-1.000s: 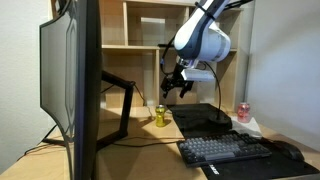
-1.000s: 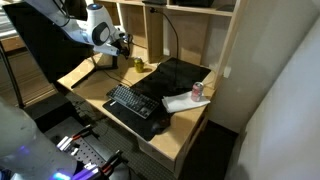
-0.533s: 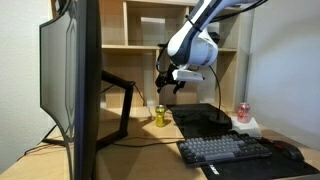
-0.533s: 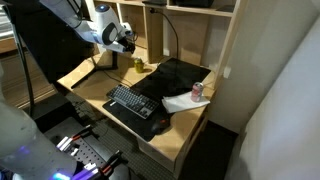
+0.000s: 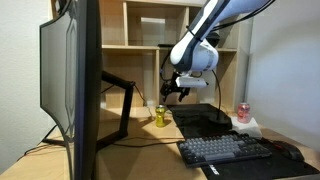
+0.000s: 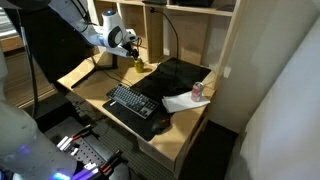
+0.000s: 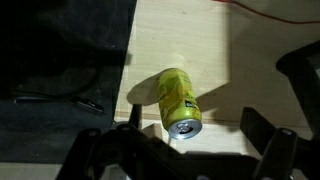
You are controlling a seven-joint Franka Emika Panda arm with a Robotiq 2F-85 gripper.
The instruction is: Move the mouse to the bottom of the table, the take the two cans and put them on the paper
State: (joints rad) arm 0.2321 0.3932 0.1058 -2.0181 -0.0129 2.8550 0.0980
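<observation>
**Wrist swings in over the small yellow-green drink can [image 7: 178, 100] with the silver top**

Since a second ago the arm's wrist has dipped and turned, so the jaws now hang above the yellow-green drink can. They are spread as wide as they go and hold nothing. That can stands upright on the light-wood counter [image 7: 230, 60], just beside the black desk mat [image 7: 60, 60], so a straight descent should straddle it. In an exterior view the red-pink can [image 5: 243, 111] already stands on the small white sheet of paper [image 5: 250, 127], well apart, which is probably why this one is targeted. What looks like the small dark rounded mouse [image 5: 290, 149] lies beside the black keyboard [image 5: 225, 150], near the counter's front edge
</observation>
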